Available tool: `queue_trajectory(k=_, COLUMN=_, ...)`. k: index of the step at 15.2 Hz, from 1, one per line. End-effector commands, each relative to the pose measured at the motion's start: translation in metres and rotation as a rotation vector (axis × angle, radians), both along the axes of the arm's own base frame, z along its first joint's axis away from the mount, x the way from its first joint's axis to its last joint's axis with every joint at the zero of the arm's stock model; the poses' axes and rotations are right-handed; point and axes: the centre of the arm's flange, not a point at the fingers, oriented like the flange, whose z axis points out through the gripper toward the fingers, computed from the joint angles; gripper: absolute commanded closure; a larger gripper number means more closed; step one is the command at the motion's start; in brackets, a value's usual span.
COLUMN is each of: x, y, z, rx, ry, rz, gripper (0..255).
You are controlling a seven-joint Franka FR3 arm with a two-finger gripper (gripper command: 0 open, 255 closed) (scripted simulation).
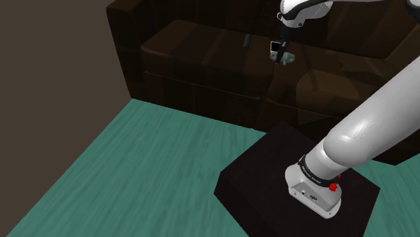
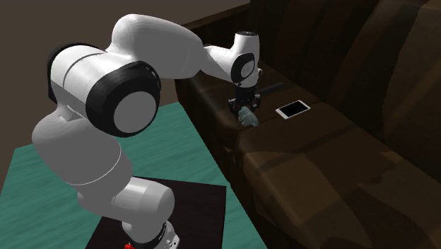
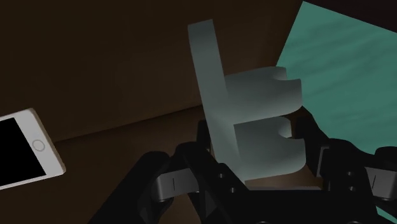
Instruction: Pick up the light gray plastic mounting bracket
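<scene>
A pale grey mounting bracket (image 3: 254,121) with a thin upright plate and a notched block sits clasped between my black fingers in the wrist view. My gripper (image 3: 254,156) is shut on it. From the shoulder view, the bracket (image 1: 283,58) hangs under the gripper (image 1: 281,51) just above the dark brown sofa seat (image 1: 202,47). In the second exterior view the bracket (image 2: 247,117) is held near the seat's front edge by the gripper (image 2: 245,108).
A white phone with a black screen (image 2: 292,109) lies on the sofa seat close behind the gripper, also visible as the phone (image 3: 25,149) and the phone (image 1: 274,46). A small dark object (image 1: 247,40) lies further along the seat. Teal floor (image 1: 134,168) and my dark stand (image 1: 269,175) lie below.
</scene>
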Motion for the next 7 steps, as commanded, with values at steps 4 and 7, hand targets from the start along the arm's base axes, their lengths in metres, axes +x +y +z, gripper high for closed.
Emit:
queue_trajectory(k=4, x=0.0, y=0.001, z=0.027, rx=0.0, ry=0.0, rz=0.0, gripper=255)
queue_trajectory(k=7, x=0.0, y=0.001, z=0.033, rx=0.0, ry=0.0, rz=0.0, gripper=255)
